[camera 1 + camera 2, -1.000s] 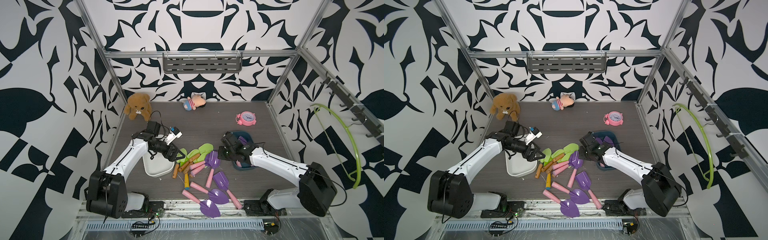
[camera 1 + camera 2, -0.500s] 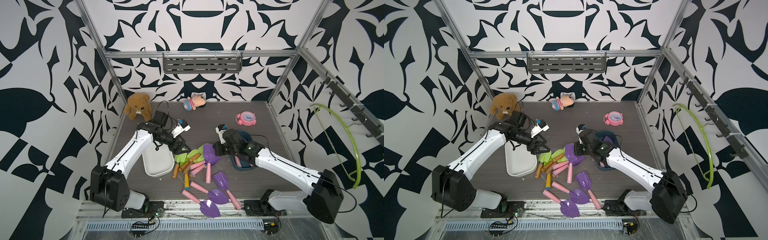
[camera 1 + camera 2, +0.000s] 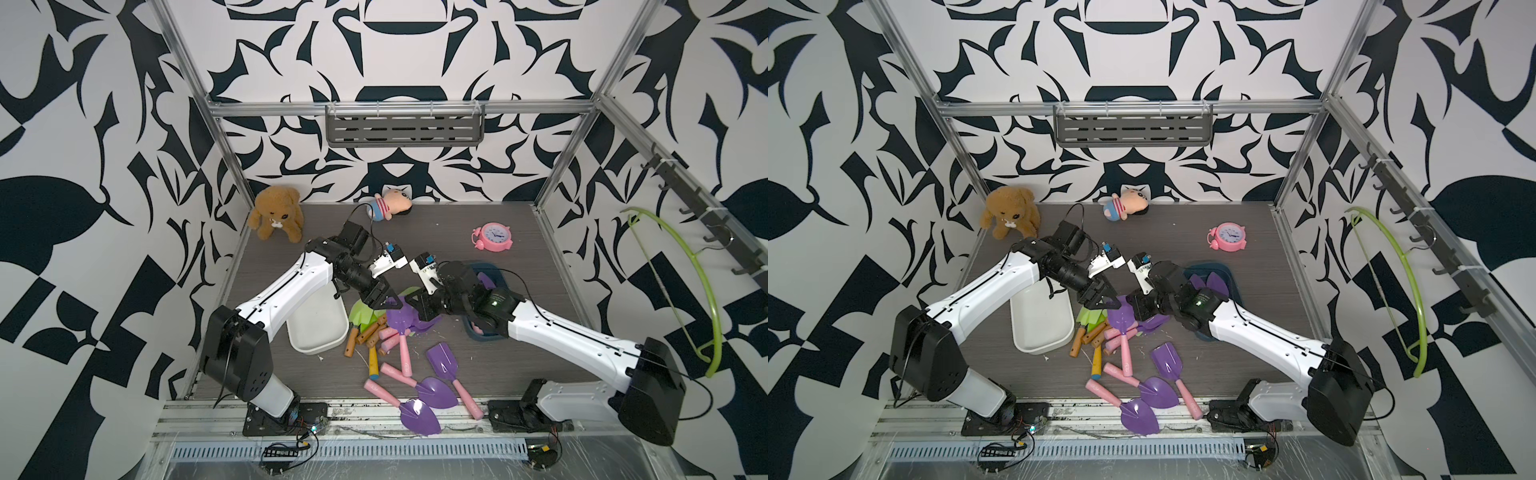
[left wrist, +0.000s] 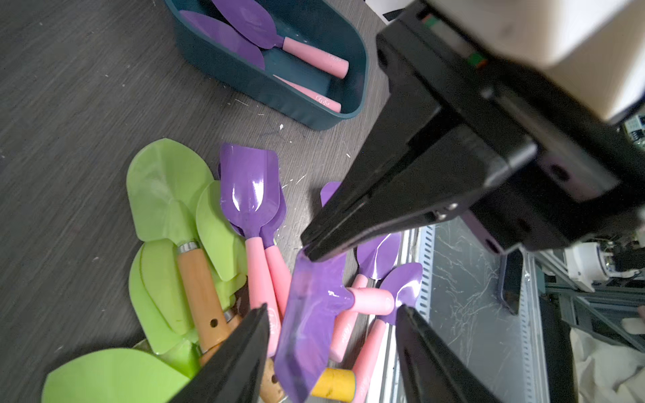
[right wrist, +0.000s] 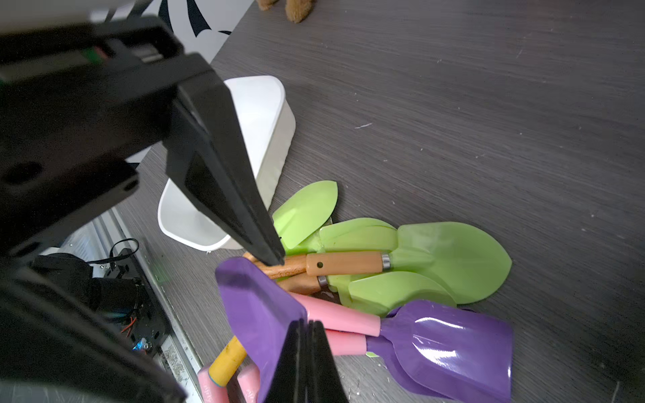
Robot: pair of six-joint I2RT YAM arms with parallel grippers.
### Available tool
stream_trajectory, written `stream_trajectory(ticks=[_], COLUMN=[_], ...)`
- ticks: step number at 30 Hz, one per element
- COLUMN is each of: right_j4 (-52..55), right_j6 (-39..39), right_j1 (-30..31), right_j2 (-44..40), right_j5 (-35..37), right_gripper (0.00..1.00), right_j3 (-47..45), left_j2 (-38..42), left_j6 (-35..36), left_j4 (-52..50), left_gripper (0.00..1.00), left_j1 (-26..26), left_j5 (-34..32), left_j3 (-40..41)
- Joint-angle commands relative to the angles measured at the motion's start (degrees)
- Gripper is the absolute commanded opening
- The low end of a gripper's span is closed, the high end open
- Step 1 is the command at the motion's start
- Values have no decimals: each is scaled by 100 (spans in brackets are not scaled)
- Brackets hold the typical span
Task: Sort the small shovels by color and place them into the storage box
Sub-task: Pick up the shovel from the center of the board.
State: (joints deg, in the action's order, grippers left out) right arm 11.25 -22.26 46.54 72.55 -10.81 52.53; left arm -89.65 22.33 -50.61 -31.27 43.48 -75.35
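Over the counter (image 3: 457,232), between the white box (image 3: 316,349) and the dark-blue box (image 4: 265,90), the right gripper (image 4: 309,253) has its jaws clamped on a purple shovel (image 4: 310,314) by the blade edge. The left gripper (image 4: 331,308) has its jaws apart astride it, with the pink handle pointing across their gap.

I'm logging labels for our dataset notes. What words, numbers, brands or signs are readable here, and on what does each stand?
Cursive mark on a pink handle in the blue box: too blurred to read; other pink handles show similar marks.
Numerals on the clock dial: too small to read.
No text anywhere reads clearly enough to quote.
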Motion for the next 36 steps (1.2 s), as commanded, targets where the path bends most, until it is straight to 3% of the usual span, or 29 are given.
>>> stream_trajectory(ticks=[1, 5, 11, 13, 16, 17, 20, 26, 36], right_j4=[-467, -557, -547, -435, 80, 276, 958, 1566, 1690], right_j6=[166, 238, 366, 366, 252, 231, 182, 329, 615], right_j1=[12, 12, 11, 13, 28, 45, 212, 640, 865], right_j2=[-221, -285, -341, -410, -550, -589, -596, -102, 793], right_j5=[-36, -91, -68, 106, 591, 705, 1063, 1136, 1088], right_gripper=[0, 0, 0, 5, 33, 36, 36, 37, 38], right_j3=[254, 291, 371, 397, 433, 427, 429, 710, 1278], left_j2=[-19, 0, 48, 120, 261, 293, 325, 313, 314], left_j6=[-208, -297, -538, -789, -1368, -1604, -2447, -3412, -4107], left_j4=[146, 244, 339, 474, 785, 879, 1067, 1114, 1005], left_gripper=[51, 38, 0, 0, 0, 0, 0, 0, 0], left_j1=[-1, -2, 4, 18, 82, 115, 245, 305, 332], left_j5=[48, 105, 110, -31, -476, -659, -1271, -1525, -1567], left_j3=[108, 222, 273, 331, 437, 464, 478, 314, 123])
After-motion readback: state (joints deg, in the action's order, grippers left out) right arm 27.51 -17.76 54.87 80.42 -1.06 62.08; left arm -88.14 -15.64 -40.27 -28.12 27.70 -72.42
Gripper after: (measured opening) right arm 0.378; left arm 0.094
